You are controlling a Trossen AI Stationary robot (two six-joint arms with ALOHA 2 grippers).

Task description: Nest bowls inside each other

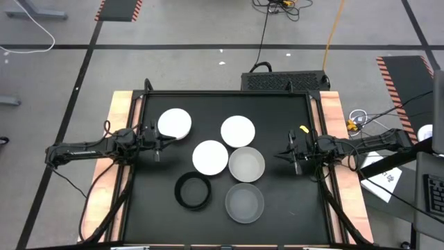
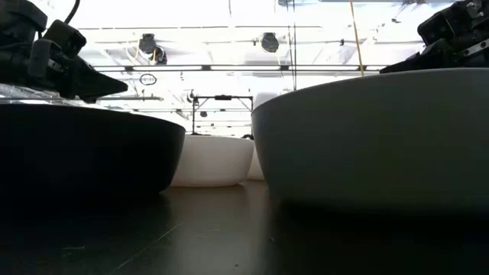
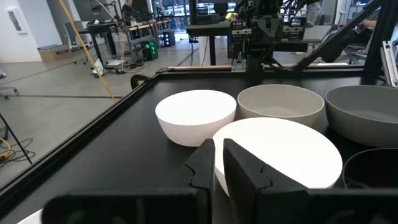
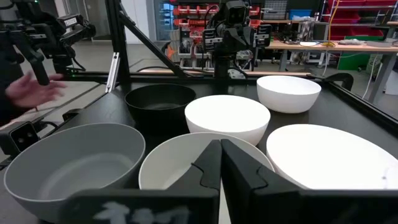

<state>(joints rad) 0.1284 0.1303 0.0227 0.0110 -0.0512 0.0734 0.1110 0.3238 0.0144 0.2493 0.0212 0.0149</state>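
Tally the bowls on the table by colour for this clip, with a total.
White bowls: 3
Grey bowls: 2
Black bowl: 1
Total: 6

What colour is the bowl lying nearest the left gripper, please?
White. The bowl beside the left gripper shows best in the high view.

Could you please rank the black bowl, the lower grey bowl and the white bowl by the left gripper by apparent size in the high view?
1. lower grey bowl
2. black bowl and white bowl by the left gripper: too alike to rank.
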